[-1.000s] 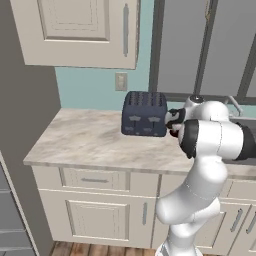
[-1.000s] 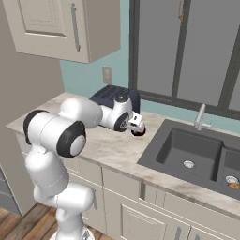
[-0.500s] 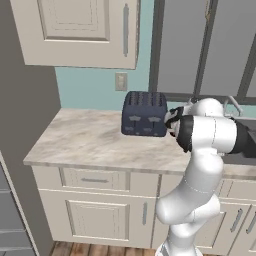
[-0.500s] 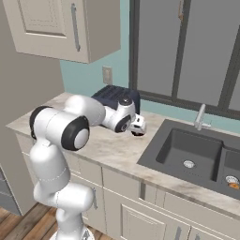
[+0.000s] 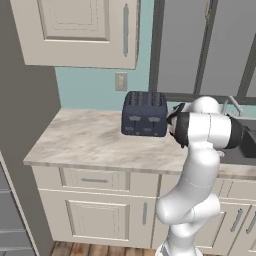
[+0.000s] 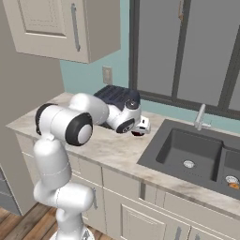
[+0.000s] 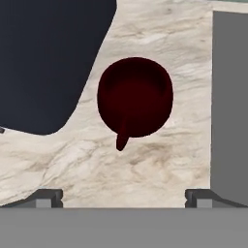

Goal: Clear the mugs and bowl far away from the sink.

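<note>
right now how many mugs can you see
1. A dark maroon mug stands on the counter between the navy toaster and the sink, right under the open gripper. Another may be hidden: a small orange thing lies in the far basin, too small to identify.

A kitchen: marble counter (image 5: 90, 140), sink (image 6: 197, 150), toaster (image 5: 145, 114), cabinets (image 5: 85, 30).

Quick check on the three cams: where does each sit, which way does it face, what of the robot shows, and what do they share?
Left base view: behind the arm on its left, facing the counter and toaster; arm at lower right.
Right base view: behind on the right, facing the sink and faucet; arm at lower left.
Hand view: on the hand, looking down on the maroon mug; fingertips at bottom, jaws open.
Shared: toaster, counter.
</note>
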